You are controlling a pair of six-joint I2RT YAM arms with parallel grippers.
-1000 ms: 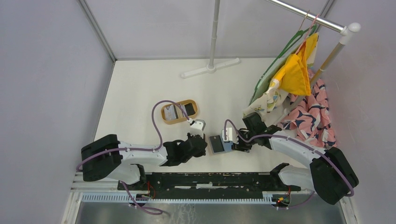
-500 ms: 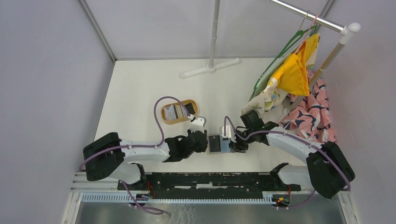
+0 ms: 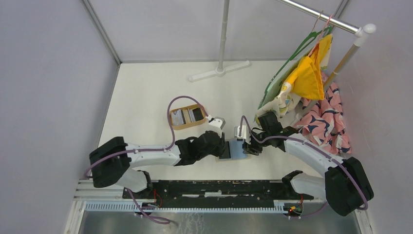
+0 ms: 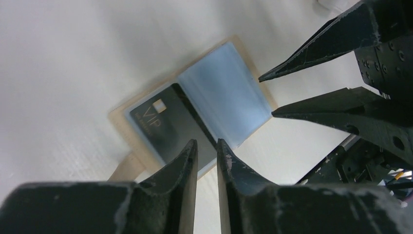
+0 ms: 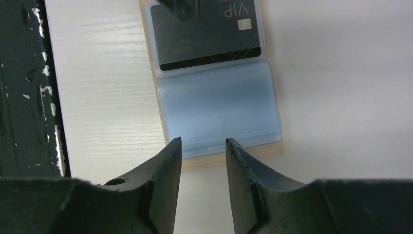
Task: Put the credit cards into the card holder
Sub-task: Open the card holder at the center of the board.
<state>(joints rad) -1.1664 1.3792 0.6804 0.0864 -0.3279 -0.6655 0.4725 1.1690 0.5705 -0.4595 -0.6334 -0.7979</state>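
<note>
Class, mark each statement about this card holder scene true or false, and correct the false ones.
1. The card holder lies open on the table. True.
2. A black card sits in one of its pockets. True.
3. Its other pocket also holds a card. False: it is empty.
4. The wooden tray is empty. False: cards lie in it.

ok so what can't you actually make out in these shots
- black VIP card: near corner behind the left gripper fingers in the left wrist view; far edge cut off by the frame in the right wrist view.
- cards in the wooden tray: too small in the top view to count or read.
- card holder: partly under the left gripper in the top view.
</note>
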